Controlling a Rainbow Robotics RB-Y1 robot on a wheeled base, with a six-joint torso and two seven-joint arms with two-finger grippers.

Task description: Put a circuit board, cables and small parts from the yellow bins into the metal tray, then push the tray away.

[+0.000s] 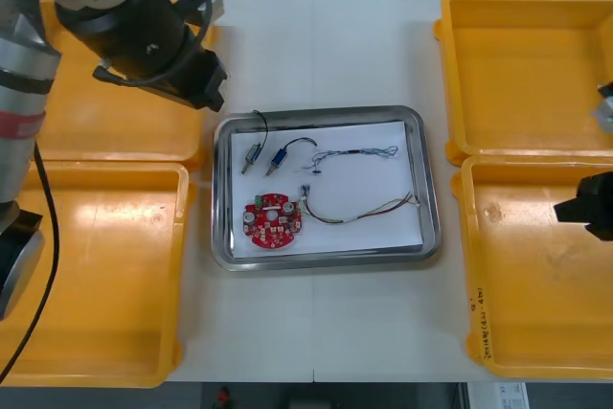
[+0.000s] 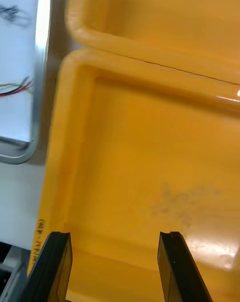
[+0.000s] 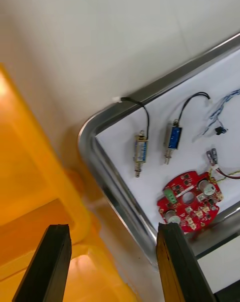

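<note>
So the metal tray [image 1: 326, 261] sits mid-desk [image 1: 316, 45] with its white inside loaded. The round red circuit board [image 1: 272, 221] is in the near-left corner. The small metal parts [image 1: 278, 157] lie side by side toward the far left, and a thin black cable [image 1: 261, 122] runs from one of them up to the far rim. The twisted blue and white cable [image 1: 359, 152] stretches along the far right, and the red and yellow cable [image 1: 369, 213] curls across the near right.

The left arm [image 1: 144, 26] hangs over the far-left yellow bin [image 1: 67, 131]. The left jaws are spread wide with nothing between them, just off the tray's far-left corner. The right jaws are out at the right edge over the near-right yellow bin [image 1: 536, 284], also wide apart and holding nothing.

Room-wise, the tray's left and right rims sit close to the bins, with just thin strips of desk between. Beyond the far rim there's a wide open lane of desk between the two far bins, plus an open band on the near side.
</note>
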